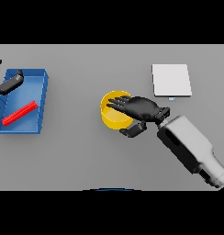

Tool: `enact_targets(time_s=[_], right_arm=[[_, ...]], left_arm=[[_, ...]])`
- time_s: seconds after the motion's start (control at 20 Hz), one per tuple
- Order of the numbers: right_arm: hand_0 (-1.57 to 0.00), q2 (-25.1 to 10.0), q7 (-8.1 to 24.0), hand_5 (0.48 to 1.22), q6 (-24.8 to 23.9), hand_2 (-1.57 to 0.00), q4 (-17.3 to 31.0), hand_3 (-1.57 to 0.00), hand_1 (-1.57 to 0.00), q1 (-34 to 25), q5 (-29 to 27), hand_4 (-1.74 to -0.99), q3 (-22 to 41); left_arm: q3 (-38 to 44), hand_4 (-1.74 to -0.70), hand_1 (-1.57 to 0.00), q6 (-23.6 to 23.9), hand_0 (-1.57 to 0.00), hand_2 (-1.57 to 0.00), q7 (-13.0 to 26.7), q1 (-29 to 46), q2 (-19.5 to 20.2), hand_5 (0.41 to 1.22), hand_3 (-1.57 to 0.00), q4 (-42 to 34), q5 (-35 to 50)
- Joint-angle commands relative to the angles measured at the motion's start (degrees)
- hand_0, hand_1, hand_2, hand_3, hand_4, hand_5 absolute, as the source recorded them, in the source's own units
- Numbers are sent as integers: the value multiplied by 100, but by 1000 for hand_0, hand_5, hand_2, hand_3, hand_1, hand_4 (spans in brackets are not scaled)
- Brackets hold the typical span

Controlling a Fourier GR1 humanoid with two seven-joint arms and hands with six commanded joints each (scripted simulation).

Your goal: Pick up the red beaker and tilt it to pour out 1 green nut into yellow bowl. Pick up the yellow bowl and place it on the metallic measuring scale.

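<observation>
From my feed, far left: left hand sits at the picture's left edge, over the top-left corner of the blue tray. Its fingers look loosely extended, holding nothing as far as I can see. Inside the tray I see the red beaker, lying on its side, long axis running diagonally from lower left to upper right. It's apart from the left hand.

Centre: yellow bowl stands upright on the grey table. I can't make out any nut in it; the hand hides part of the inside.

Right hand is at the bowl, fingers reaching straight across its right rim and over the opening, thumb curled under on the near-right side of the wall. Reads as an open hand over the rim. Its arm comes in from the lower right.

Right of that, further back: metallic measuring scale, a pale square plate, flat on the table, near the bowl but not touching.
</observation>
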Motion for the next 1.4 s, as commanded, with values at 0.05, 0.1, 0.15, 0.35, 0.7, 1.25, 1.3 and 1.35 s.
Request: enact_targets(time_s=[0.05,0.1,0.15,0.35,0.7,1.25,1.3,1.35], right_arm=[[1,121,102,674,28,1,182,1,1,-73,81,-1281,103],[1,152,126,671,114,1,208,1,1,-111,76,-1288,139],[1,135,129,671,133,1,291,1,1,-118,111,-1295,171],[1,177,179,690,319,1,419,1,1,-320,190,-1307,298],[-258,222,265,900,373,-233,578,-249,-236,-402,375,-1387,496],[-1457,57,243,1193,856,-1387,410,-1170,-1449,-386,89,-1703,479],[-1480,72,310,1199,863,-1424,399,-1176,-1474,-409,103,-1711,480],[-1498,53,308,1203,855,-1453,367,-1181,-1493,-407,98,-1717,485]], left_arm=[[19,-797,1,23,1,1,30,33,43,734,1,-82,29],[13,-798,1,45,1,1,6,34,-4,735,1,-52,26],[7,-798,1,10,1,1,20,6,-26,735,1,-17,33],[9,-797,1,1,1,1,-73,15,-41,735,1,139,-10],[25,-793,1,-41,1,1,-38,-70,-6,722,1,98,-3],[60,-804,1,56,1,1,-17,116,128,726,1,-244,88],[44,-806,1,70,1,1,40,72,85,724,1,-208,72],[37,-805,1,72,1,1,39,67,82,725,1,-186,54]])
